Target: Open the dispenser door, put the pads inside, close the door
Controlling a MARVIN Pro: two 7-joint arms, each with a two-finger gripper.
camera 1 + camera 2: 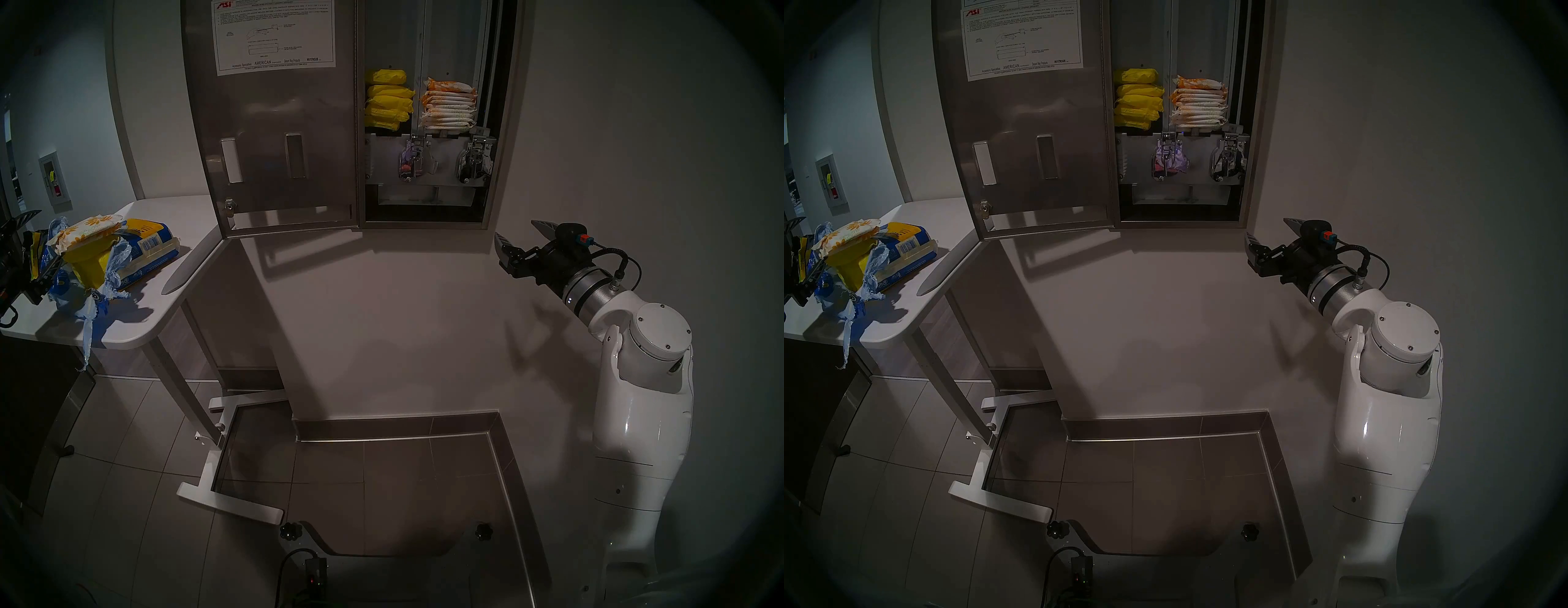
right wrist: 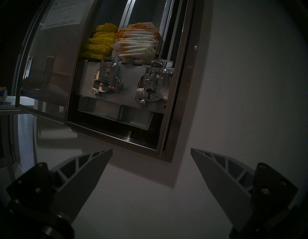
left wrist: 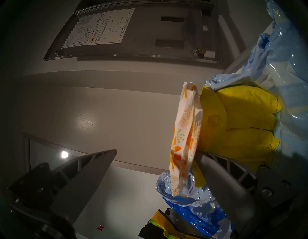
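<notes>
Left wrist view: left gripper (image 3: pixel 156 160) gapes wide, one finger (image 3: pixel 221 175) under a daisy-printed pad (image 3: pixel 185 138) resting on yellow packets (image 3: pixel 241 116); closing could snag the torn blue bag (image 3: pixel 191 200) too. Head view: dispenser door (image 1: pixel 275 127) hangs fully open above the table (image 1: pixel 178 237) edge, stacked pads (image 1: pixel 447 106) low in the right column. Right wrist view: right gripper (image 2: pixel 151 166) spread wide, empty, clear wall below the cabinet.

- White instruction sheet (image 1: pixel 275 34) on the inside of the dispenser door (image 1: pixel 271 127) before me: red "ASI" logo at top; bottom line reads "AMERICAN" and "WATROUS".
- Remaining print on that sheet: too small for me to read.
</notes>
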